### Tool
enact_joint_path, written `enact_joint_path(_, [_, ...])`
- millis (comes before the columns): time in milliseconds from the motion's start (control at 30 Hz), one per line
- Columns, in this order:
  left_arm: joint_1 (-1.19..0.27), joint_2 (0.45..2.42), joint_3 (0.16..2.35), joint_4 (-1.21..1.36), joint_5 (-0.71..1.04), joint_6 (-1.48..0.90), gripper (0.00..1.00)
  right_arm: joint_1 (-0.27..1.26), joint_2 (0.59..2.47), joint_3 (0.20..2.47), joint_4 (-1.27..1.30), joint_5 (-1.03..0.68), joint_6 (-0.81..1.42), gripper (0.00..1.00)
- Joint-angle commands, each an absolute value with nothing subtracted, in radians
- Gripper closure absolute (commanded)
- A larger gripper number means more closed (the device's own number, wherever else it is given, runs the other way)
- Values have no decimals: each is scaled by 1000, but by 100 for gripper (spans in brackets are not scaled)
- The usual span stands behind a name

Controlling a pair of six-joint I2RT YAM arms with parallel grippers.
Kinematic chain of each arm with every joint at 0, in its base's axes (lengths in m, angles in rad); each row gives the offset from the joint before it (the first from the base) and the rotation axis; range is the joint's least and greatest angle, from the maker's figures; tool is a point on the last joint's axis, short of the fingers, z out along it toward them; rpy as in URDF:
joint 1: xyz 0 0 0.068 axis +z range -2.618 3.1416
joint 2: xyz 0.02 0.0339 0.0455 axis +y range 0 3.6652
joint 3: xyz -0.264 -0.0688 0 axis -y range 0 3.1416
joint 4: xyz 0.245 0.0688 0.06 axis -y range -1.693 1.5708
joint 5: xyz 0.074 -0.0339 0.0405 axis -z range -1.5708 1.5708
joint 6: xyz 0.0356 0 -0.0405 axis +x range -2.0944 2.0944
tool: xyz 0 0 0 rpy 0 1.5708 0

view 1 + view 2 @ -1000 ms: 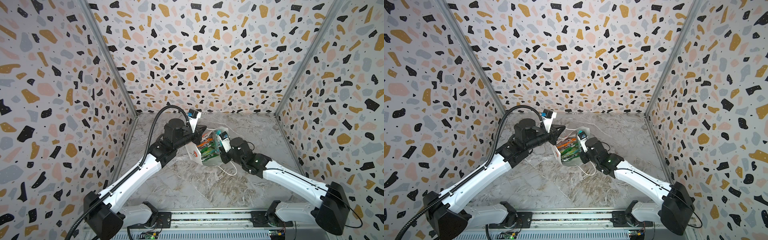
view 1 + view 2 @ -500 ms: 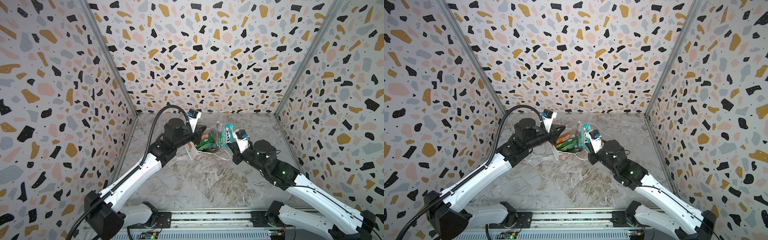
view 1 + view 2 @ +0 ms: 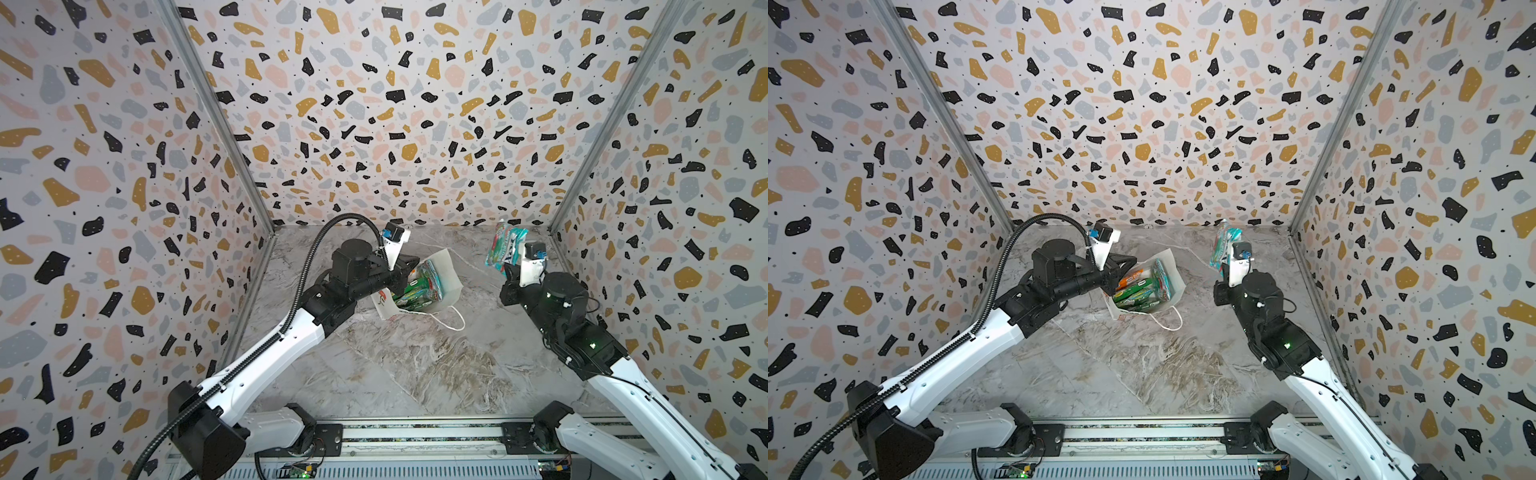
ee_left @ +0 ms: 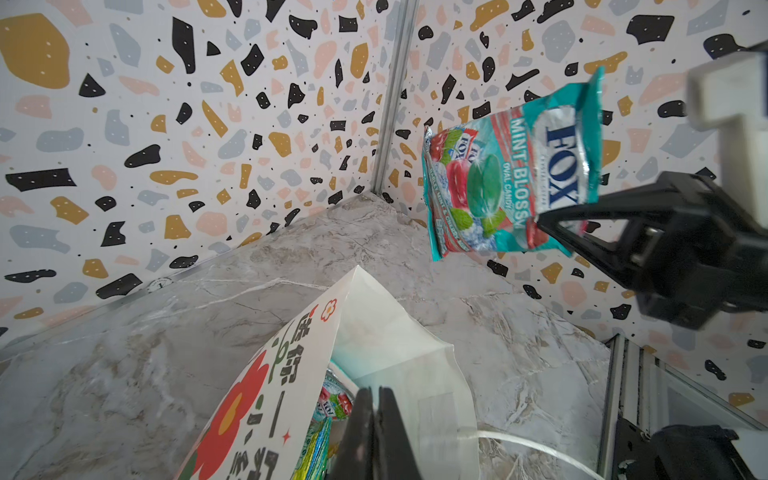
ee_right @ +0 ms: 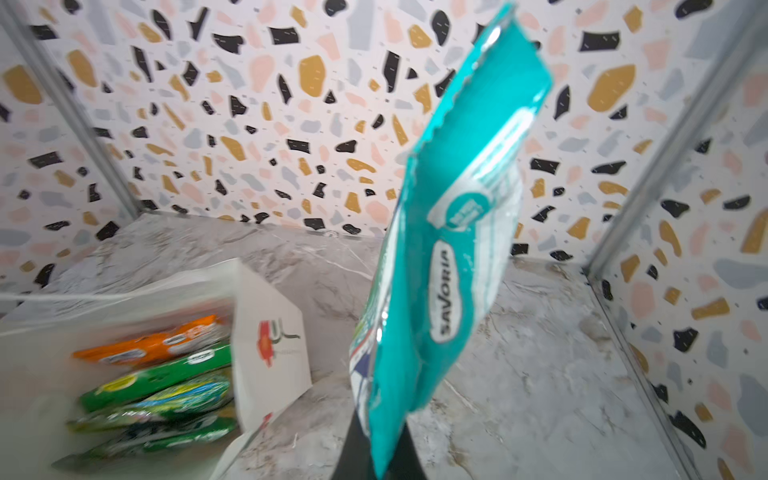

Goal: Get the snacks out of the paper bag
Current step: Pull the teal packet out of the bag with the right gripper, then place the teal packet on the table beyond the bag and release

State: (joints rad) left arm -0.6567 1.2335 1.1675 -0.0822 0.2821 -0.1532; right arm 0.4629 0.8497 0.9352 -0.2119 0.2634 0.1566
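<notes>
Step in hand: carrying a pouch away. Right gripper [image 3: 510, 270] is clenched on one teal mint pouch [image 3: 506, 248], which stands up from its jaws, off the table. One paper bag [image 3: 446, 274] sits well apart from it. Left gripper [image 4: 376, 432] is pinched shut at the bag's rim. Remaining snacks [image 3: 1140, 291] inside: four, maybe five. Next, I judge: lower the pouch, release, reach in again.

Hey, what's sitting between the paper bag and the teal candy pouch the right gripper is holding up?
Nothing: in both top views only bare marble tabletop separates the paper bag from the raised teal pouch.
</notes>
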Motion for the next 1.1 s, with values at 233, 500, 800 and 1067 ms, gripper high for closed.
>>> enact_joint_path(233, [-706, 1177, 1136, -61, 276, -112, 100, 153, 1105, 903, -3, -191, 192, 100])
enact_joint_path(500, [-719, 1180, 1118, -42, 312, -135, 100, 102, 1447, 1025, 151, -504, 173, 100])
enact_joint_path(800, [-722, 1176, 1110, -60, 299, -118, 100, 86, 1754, 1183, 227, -737, 186, 100])
enact_joint_path(1067, [-736, 1168, 1100, -64, 291, -113, 100, 40, 1911, 1186, 196, -682, 188, 100])
